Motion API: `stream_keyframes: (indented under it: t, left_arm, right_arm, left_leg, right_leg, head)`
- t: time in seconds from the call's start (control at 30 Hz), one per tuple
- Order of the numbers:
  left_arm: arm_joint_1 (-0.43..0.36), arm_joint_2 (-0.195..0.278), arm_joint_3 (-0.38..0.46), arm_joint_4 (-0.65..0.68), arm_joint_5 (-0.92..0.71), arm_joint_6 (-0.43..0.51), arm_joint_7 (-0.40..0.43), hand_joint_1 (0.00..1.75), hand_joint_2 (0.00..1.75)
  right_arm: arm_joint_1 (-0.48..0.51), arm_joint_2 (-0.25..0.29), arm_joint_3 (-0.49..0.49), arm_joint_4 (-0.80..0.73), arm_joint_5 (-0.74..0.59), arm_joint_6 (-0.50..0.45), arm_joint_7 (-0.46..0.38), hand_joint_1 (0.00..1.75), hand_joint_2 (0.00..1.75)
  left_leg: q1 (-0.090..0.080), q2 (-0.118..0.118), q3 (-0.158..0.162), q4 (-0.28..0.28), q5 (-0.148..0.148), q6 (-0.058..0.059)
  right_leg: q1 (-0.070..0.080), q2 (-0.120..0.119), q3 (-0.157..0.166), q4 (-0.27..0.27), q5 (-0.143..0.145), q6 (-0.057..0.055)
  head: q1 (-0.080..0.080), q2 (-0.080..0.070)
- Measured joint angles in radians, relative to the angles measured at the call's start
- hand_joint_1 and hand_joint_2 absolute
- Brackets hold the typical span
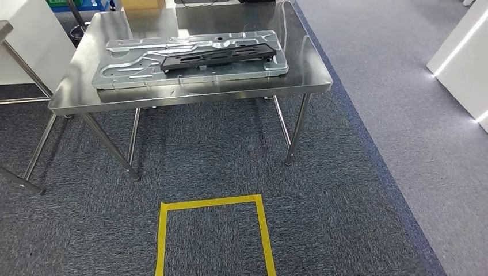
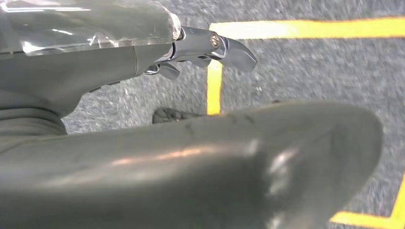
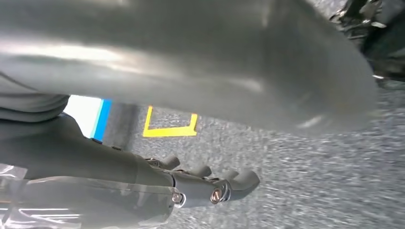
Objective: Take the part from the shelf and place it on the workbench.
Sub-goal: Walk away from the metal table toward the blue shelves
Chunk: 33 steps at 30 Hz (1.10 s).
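A long black part [image 1: 218,56] lies on a large silver stamped metal panel [image 1: 132,63], both resting flat on the steel workbench [image 1: 80,98] ahead of me. My left hand [image 2: 181,162] hangs over the carpet, its dark fingers [image 2: 224,47] stretched out away from the thick thumb, with nothing held. My right hand [image 3: 191,62] hangs the same way, its fingers [image 3: 224,183] apart from the thumb and holding nothing.
A yellow tape square [image 1: 213,202] marks the blue-grey carpet in front of the bench. The same tape [image 2: 310,27] shows under the left hand. A white cabinet [image 1: 460,63] stands at the right, and another steel frame [image 1: 23,69] at the left.
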State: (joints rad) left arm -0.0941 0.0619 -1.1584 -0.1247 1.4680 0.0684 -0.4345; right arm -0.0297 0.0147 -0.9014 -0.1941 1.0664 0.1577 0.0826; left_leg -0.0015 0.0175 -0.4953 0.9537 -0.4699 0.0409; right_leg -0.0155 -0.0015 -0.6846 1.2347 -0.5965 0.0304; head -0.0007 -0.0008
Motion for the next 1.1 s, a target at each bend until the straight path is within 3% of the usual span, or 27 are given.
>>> stream_keyframes:
  t: [0.03, 0.07, 0.1, 0.13, 0.17, 0.23, 0.27, 0.33, 0.37, 0.4, 0.47, 0.5, 0.53, 0.57, 0.6, 0.67, 0.73, 0.77, 0.83, 0.87, 0.9, 0.93, 1.0, 1.03, 1.1]
  left_arm:
    - [0.0, 0.0, 0.0, 0.0, 0.001, 0.0, -0.001, 0.0, 0.0]
    - [0.0, 0.0, 0.0, 0.0, 0.002, 0.0, -0.002, 0.0, 0.0]
    - [-0.001, 0.001, 0.0, 0.0, 0.003, 0.0, -0.002, 0.0, 0.0]
    - [-0.001, 0.001, 0.0, 0.0, 0.004, 0.0, -0.004, 0.0, 0.0]
    - [-0.001, 0.002, 0.0, 0.0, 0.005, 0.0, -0.005, 0.0, 0.0]
    - [-0.003, 0.004, 0.0, 0.0, 0.007, 0.001, -0.007, 0.0, 0.0]
    - [-0.004, 0.005, 0.0, 0.0, 0.007, 0.002, -0.008, 0.0, 0.0]
    - [-0.002, 0.007, 0.0, 0.0, 0.008, 0.005, -0.008, 0.0, 0.0]
    - [0.0, 0.008, -0.001, 0.0, 0.007, 0.006, -0.007, 0.0, 0.0]
    - [0.002, 0.009, -0.001, 0.0, 0.007, 0.008, -0.005, 0.0, 0.0]
    - [0.003, 0.01, -0.001, 0.0, 0.006, 0.011, -0.002, 0.0, 0.0]
    - [0.002, 0.012, -0.002, 0.0, 0.006, 0.012, -0.001, 0.0, 0.0]
    - [0.002, 0.013, -0.003, 0.0, 0.006, 0.012, -0.001, 0.0, 0.0]
    - [0.003, 0.015, -0.005, 0.0, 0.006, 0.012, -0.001, 0.0, 0.0]
    - [0.003, 0.017, -0.006, 0.0, 0.006, 0.012, -0.002, 0.0, 0.0]
    - [0.001, 0.022, -0.01, 0.0, 0.005, 0.013, -0.003, 0.0, 0.0]
    - [-0.004, 0.029, -0.015, 0.0, 0.004, 0.014, -0.005, 0.0, 0.0]
    - [-0.006, 0.032, -0.017, 0.0, 0.004, 0.014, -0.005, 0.0, 0.0]
    - [-0.007, 0.035, -0.021, 0.0, 0.006, 0.016, -0.005, 0.0, 0.0]
    - [-0.006, 0.035, -0.022, 0.0, 0.007, 0.016, -0.005, 0.0, 0.0]
    - [-0.005, 0.035, -0.023, 0.0, 0.007, 0.016, -0.004, 0.0, 0.0]
    - [-0.005, 0.036, -0.024, 0.0, 0.007, 0.016, -0.004, 0.0, 0.0]
    - [-0.005, 0.037, -0.025, 0.0, 0.008, 0.017, -0.005, 0.0, 0.0]
    - [-0.005, 0.038, -0.025, 0.0, 0.008, 0.016, -0.006, 0.0, 0.0]
    - [-0.006, 0.04, -0.026, 0.0, 0.008, 0.014, -0.01, 0.0, 0.0]
  right_arm:
    - [-0.001, 0.0, 0.0, 0.0, 0.0, -0.001, -0.001, 0.0, 0.0]
    - [-0.002, -0.001, 0.0, 0.0, 0.0, -0.003, -0.002, 0.0, 0.0]
    - [-0.003, -0.001, 0.0, 0.0, 0.001, -0.004, -0.004, 0.0, 0.0]
    - [-0.005, 0.0, 0.0, 0.0, 0.002, -0.005, -0.007, 0.0, 0.0]
    - [-0.008, 0.0, 0.0, 0.0, 0.003, -0.005, -0.011, 0.0, 0.0]
    - [-0.016, 0.0, 0.002, 0.0, 0.011, -0.004, -0.022, 0.0, 0.0]
    - [-0.019, 0.0, 0.003, 0.0, 0.015, -0.004, -0.027, 0.0, 0.0]
    - [-0.019, 0.001, 0.005, 0.0, 0.025, -0.007, -0.032, 0.0, 0.0]
    - [-0.019, 0.001, 0.007, 0.001, 0.026, -0.008, -0.032, 0.0, 0.0]
    - [-0.019, 0.001, 0.008, 0.001, 0.023, -0.008, -0.028, 0.0, 0.0]
    - [-0.02, 0.002, 0.007, 0.001, 0.008, -0.008, -0.012, 0.0, 0.0]
    - [-0.019, 0.003, 0.004, 0.001, -0.002, -0.008, -0.005, 0.0, 0.0]
    - [-0.019, 0.005, 0.001, 0.001, -0.01, -0.009, 0.002, 0.0, 0.0]
    - [-0.019, 0.008, -0.003, 0.001, -0.015, -0.009, 0.009, 0.0, 0.0]
    - [-0.019, 0.012, -0.006, 0.002, -0.016, -0.009, 0.017, 0.0, 0.0]
    - [-0.018, 0.021, -0.007, 0.002, -0.011, -0.009, 0.033, 0.0, 0.0]
    - [-0.018, 0.03, -0.007, 0.002, -0.004, -0.011, 0.034, 0.0, 0.0]
    - [-0.019, 0.033, -0.007, 0.002, -0.002, -0.011, 0.029, 0.0, 0.0]
    - [-0.019, 0.036, -0.007, 0.002, 0.0, -0.01, 0.015, 0.0, 0.0]
    - [-0.019, 0.037, -0.007, 0.002, 0.0, -0.009, 0.007, 0.0, 0.0]
    - [-0.019, 0.038, -0.007, 0.002, 0.001, -0.009, 0.0, 0.0, 0.0]
    - [-0.02, 0.039, -0.007, 0.002, 0.002, -0.009, -0.006, 0.0, 0.0]
    - [-0.021, 0.04, -0.007, 0.003, 0.007, -0.009, -0.017, 0.0, 0.0]
    - [-0.021, 0.041, -0.007, 0.003, 0.009, -0.009, -0.023, 0.0, 0.0]
    - [-0.022, 0.04, -0.007, 0.003, 0.013, -0.009, -0.032, 0.0, 0.0]
  left_leg:
    - [0.0, 0.001, -0.02, 0.006, 0.012, -0.002]
    - [0.0, 0.002, -0.042, 0.013, 0.023, -0.004]
    - [0.001, 0.002, -0.063, 0.023, 0.033, -0.008]
    - [0.001, 0.002, -0.084, 0.034, 0.041, -0.012]
    - [0.001, 0.002, -0.103, 0.048, 0.047, -0.017]
    - [0.0, 0.002, -0.129, 0.068, 0.06, -0.03]
    - [0.001, 0.002, -0.136, 0.071, 0.07, -0.037]
    - [0.006, 0.001, -0.146, 0.071, 0.083, -0.048]
    - [0.009, -0.001, -0.154, 0.084, 0.063, -0.053]
    - [0.012, -0.004, -0.165, 0.114, 0.023, -0.057]
    - [0.013, -0.007, -0.191, 0.225, -0.089, -0.062]
    - [0.013, -0.007, -0.197, 0.286, -0.126, -0.062]
    - [0.013, -0.007, -0.194, 0.33, -0.136, -0.06]
    - [0.012, -0.008, -0.177, 0.347, -0.123, -0.058]
    - [0.011, -0.009, -0.143, 0.328, -0.094, -0.055]
    - [0.006, -0.014, -0.033, 0.203, -0.053, -0.044]
    - [0.0, -0.018, 0.067, 0.056, -0.068, -0.034]
    - [-0.003, -0.019, 0.089, 0.015, -0.079, -0.031]
    - [-0.004, -0.016, 0.083, -0.008, -0.072, -0.024]
    - [-0.002, -0.013, 0.073, -0.011, -0.06, -0.018]
    - [-0.001, -0.01, 0.061, -0.014, -0.046, -0.011]
    - [0.0, -0.007, 0.047, -0.014, -0.033, -0.006]
    - [-0.003, -0.004, 0.013, -0.007, -0.01, -0.001]
    - [-0.004, -0.002, -0.005, -0.002, 0.001, -0.002]
    - [-0.005, 0.001, -0.043, 0.013, 0.02, -0.005]
  right_leg:
    - [-0.002, 0.0, 0.002, 0.042, -0.001, 0.003]
    - [-0.005, 0.0, 0.017, 0.056, 0.021, 0.007]
    - [-0.009, 0.0, 0.048, 0.038, 0.054, 0.01]
    - [-0.014, 0.0, 0.095, -0.012, 0.077, 0.012]
    - [-0.016, 0.0, 0.152, -0.084, 0.077, 0.014]
    - [-0.014, 0.002, 0.232, -0.205, 0.043, 0.005]
    - [-0.009, 0.003, 0.243, -0.234, 0.032, -0.003]
    - [-0.006, 0.0, 0.228, -0.239, 0.044, -0.024]
    - [-0.006, -0.003, 0.217, -0.24, 0.056, -0.033]
    - [-0.006, -0.004, 0.204, -0.241, 0.069, -0.041]
    - [-0.002, -0.004, 0.172, -0.241, 0.095, -0.051]
    - [0.0, -0.001, 0.155, -0.24, 0.108, -0.052]
    - [0.003, 0.001, 0.136, -0.238, 0.122, -0.053]
    - [0.005, 0.003, 0.117, -0.236, 0.134, -0.054]
    - [0.006, 0.006, 0.1, -0.232, 0.147, -0.053]
    - [0.008, 0.01, 0.074, -0.227, 0.167, -0.05]
    - [0.009, 0.012, 0.062, -0.224, 0.186, -0.041]
    - [0.008, 0.011, 0.057, -0.224, 0.197, -0.035]
    - [0.005, 0.011, 0.047, -0.226, 0.213, -0.022]
    - [0.004, 0.011, 0.041, -0.218, 0.2, -0.017]
    - [0.004, 0.01, 0.032, -0.194, 0.166, -0.013]
    - [0.002, 0.009, 0.019, -0.149, 0.113, -0.011]
    - [0.001, 0.007, -0.007, -0.022, 0.015, -0.005]
    - [0.001, 0.007, -0.011, 0.032, 0.0, -0.003]
    - [0.0, 0.007, 0.017, 0.061, 0.039, 0.0]
  head:
    - [0.0, 0.0]
    - [0.0, 0.0]
    - [0.0, 0.0]
    - [0.0, 0.0]
    - [0.0, 0.0]
    - [-0.001, 0.0]
    - [-0.002, 0.0]
    - [-0.002, 0.0]
    - [-0.002, 0.0]
    - [-0.003, 0.0]
    - [-0.005, 0.0]
    - [-0.005, 0.0]
    - [-0.005, 0.0]
    - [-0.005, 0.0]
    - [-0.005, 0.0]
    - [-0.005, 0.0]
    - [-0.005, 0.0]
    - [-0.005, 0.0]
    - [-0.004, 0.0]
    - [-0.004, 0.0]
    - [-0.004, 0.0]
    - [-0.003, 0.0]
    - [-0.002, 0.0]
    - [-0.002, 0.0]
    - [-0.002, 0.0]
